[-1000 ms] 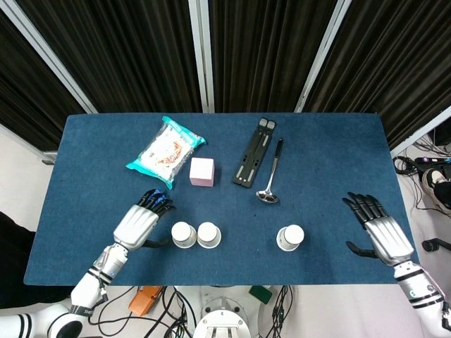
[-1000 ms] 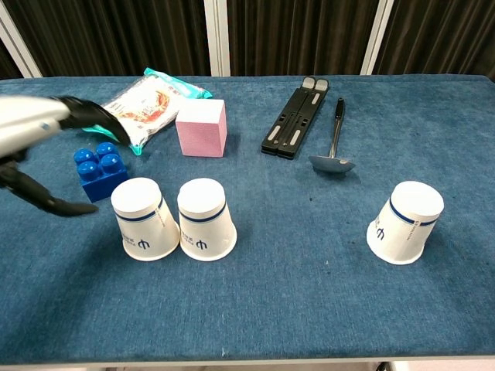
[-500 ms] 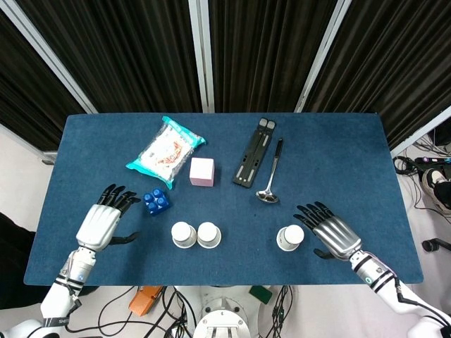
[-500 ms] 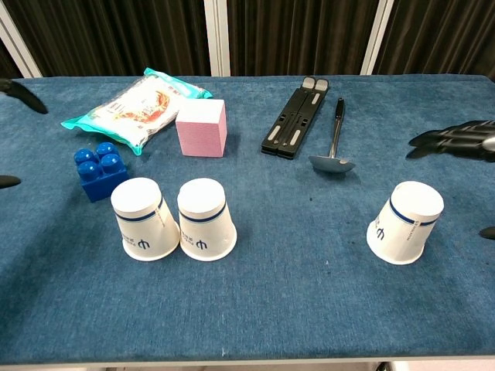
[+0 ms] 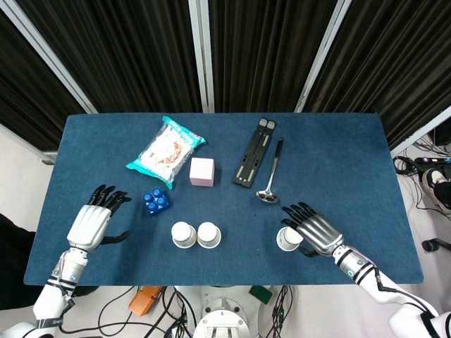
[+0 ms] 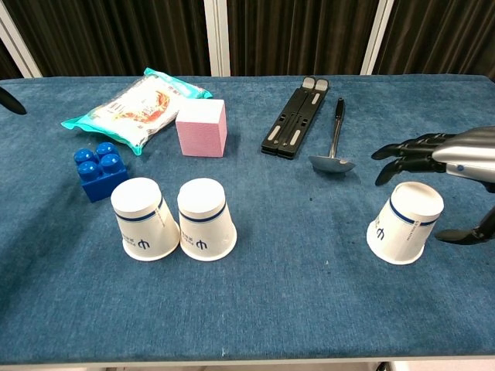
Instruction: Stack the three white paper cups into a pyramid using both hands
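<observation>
Blue cloth covers the desk (image 5: 338, 155), and at its left edge the left robot hand (image 5: 90, 222) hovers with fingers spread and nothing in it; the chest view catches only a dark fingertip of it at the frame's edge. Just right of that hand sits a blue toy brick (image 6: 100, 170), with a sealed snack packet (image 6: 135, 100) behind it and a pink cube (image 6: 203, 127) just beside the packet. Near the front edge two white paper cups stand upside down and touching: the left cup (image 6: 143, 219) and the middle cup (image 6: 205, 219), each with a blue band and a small logo. Further right, towards the back, a black folding stand (image 6: 295, 117) lies flat, and a ladle (image 6: 333, 147) lies alongside it, bowl towards the front. The third cup (image 6: 407, 222), also upside down, stands well apart from the pair on the right side and looks slightly tilted. The right robot hand (image 5: 315, 229) is open around this cup, fingers (image 6: 402, 149) spread above and behind its base and thumb low on its right side; whether any part touches the cup is hard to tell.
</observation>
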You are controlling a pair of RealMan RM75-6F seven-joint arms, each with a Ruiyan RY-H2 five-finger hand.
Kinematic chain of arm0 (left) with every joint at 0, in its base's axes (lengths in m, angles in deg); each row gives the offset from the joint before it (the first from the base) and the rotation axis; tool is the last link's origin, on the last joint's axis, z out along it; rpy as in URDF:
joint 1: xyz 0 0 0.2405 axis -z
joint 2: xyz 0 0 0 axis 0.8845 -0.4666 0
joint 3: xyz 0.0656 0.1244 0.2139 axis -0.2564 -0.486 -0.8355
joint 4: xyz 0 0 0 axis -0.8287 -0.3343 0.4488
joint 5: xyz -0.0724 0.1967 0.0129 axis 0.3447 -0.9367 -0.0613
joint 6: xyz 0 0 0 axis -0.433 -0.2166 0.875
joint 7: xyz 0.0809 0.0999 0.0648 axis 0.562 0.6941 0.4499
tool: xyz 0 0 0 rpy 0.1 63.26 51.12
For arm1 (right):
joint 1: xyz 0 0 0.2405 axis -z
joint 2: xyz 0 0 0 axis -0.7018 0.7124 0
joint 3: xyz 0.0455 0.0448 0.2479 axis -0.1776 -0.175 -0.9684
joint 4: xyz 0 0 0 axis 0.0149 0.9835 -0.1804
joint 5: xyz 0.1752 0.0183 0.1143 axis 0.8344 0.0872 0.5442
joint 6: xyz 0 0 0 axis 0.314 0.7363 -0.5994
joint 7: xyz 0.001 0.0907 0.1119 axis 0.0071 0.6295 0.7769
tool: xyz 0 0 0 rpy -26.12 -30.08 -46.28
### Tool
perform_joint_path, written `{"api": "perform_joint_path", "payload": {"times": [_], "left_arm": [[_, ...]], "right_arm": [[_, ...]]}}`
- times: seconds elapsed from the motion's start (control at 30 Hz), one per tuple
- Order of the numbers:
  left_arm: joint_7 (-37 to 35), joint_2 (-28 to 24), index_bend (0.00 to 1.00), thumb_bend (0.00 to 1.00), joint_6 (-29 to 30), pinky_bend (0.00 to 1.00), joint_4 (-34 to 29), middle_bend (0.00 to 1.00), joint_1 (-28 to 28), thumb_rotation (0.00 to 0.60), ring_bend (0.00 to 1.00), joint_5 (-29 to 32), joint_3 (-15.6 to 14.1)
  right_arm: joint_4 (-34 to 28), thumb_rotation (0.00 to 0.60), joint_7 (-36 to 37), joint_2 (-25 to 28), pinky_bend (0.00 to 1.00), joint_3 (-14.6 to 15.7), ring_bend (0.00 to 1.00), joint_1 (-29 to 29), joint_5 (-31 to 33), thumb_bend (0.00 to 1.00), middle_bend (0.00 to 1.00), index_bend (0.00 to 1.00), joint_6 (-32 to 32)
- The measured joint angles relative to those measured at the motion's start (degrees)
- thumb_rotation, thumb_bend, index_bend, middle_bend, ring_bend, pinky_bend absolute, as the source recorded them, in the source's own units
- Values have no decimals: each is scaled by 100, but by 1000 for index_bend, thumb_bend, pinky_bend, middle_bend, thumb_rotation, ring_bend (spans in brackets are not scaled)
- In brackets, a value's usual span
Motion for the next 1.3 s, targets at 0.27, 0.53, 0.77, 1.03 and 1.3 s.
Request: {"api": "perform_joint_path", "payload": {"times": [0.27,0.53,0.77,1.03,1.3], "left_arm": [[-74,-78,238,183,72,12,92,169,-115,589,87,1,-3],[-54,-165,238,184,165,12,223,169,-310,596,87,157,-20],[-75,-210,238,183,154,12,262,158,-448,599,80,273,-59],[-142,-187,238,184,153,12,349,158,-512,599,81,261,-53],[-250,-140,238,184,103,12,462,158,-552,599,80,275,-29]], "right_arm": [[-171,600,-41,95,0,-54,0,-44,40,476,56,398,193],[-882,600,232,533,0,-429,0,-327,-216,475,59,402,468],[-1203,600,387,427,0,-984,0,-1203,-62,475,60,403,-132],[-1083,600,-165,-327,0,-1506,0,-2465,1120,475,60,403,-1124],[-769,600,-1182,-879,0,-1580,0,-3468,2639,475,60,380,-1428]]}}
